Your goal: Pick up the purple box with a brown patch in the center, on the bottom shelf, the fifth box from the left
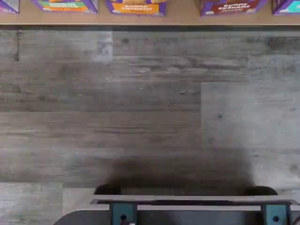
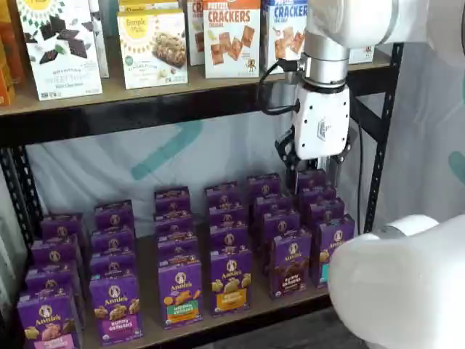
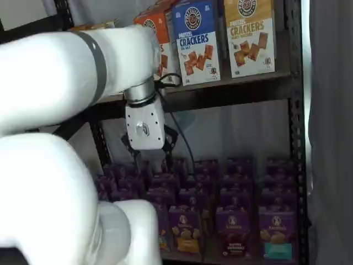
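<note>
The white-bodied gripper with two black fingers is seen hanging with its fingers spread and nothing between them. The small upright purple box with a brown centre patch is found below and nearer the camera (front row) on the brown wooden bottom shelf.

bottom shelf, brown board in black frame, rows of small purple cartons standing on it, purple box with brown patch in front row, upper shelf carrying cracker cartons
</note>
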`<state>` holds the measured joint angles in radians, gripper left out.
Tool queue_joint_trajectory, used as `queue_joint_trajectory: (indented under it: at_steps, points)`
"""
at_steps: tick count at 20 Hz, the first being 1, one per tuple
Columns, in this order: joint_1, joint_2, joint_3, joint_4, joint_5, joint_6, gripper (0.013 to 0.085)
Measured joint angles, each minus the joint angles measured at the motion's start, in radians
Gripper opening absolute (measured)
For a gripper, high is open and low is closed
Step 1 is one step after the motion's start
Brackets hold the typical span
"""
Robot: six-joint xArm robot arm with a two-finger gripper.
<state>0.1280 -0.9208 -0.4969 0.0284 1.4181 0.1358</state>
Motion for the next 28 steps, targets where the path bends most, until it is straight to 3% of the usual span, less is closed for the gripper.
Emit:
queue_joint_trajectory:
  at_steps: [5, 11, 17, 28]
  points:
    - [-0.005, -0.042, 0.038, 0.01, -0.067, -0.009, 0.085]
    - [0.001, -0.002, 0.035, 0.004, -0.069, -0.002, 0.085]
    - [-0.014, 0.038, 0.07, 0.033, -0.142, -0.026, 0.085]
    - [-0.019, 0.136, 0.116, 0.022, -0.28, -0.035, 0.085]
